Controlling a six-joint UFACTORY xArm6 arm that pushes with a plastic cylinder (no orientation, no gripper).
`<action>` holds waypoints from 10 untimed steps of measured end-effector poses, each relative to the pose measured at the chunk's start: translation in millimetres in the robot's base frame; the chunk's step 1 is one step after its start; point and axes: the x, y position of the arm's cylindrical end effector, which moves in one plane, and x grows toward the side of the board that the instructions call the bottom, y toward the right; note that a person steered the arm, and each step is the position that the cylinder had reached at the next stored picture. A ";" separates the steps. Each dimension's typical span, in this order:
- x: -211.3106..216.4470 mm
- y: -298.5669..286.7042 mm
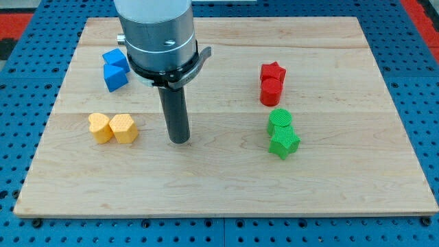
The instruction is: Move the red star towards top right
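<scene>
Red star (pixel 273 71): unmoved, touching red cylinder (pixel 271 91). Tip (pixel 180 140) well left, contacting nothing; approach stage. Next: reach star's lower-left, push diagonally.

the board (pixel 226 199) carries four pairs of touching blocks. the blue pair (pixel 114 67) is set near the top left corner, the yellow pair (pixel 113 127) below it by the left edge. my tip (pixel 180 140) is placed just right of the yellow pair. the red star (pixel 272 71) is found right of centre toward the top edge, touching the red cylinder (pixel 270 92) below it; the green cylinder (pixel 280 119) and green star (pixel 284 143) lie beneath.
</scene>
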 end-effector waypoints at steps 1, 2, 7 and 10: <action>0.0 7.8; 0.0 7.8; 0.0 61.9; -6.6 119.6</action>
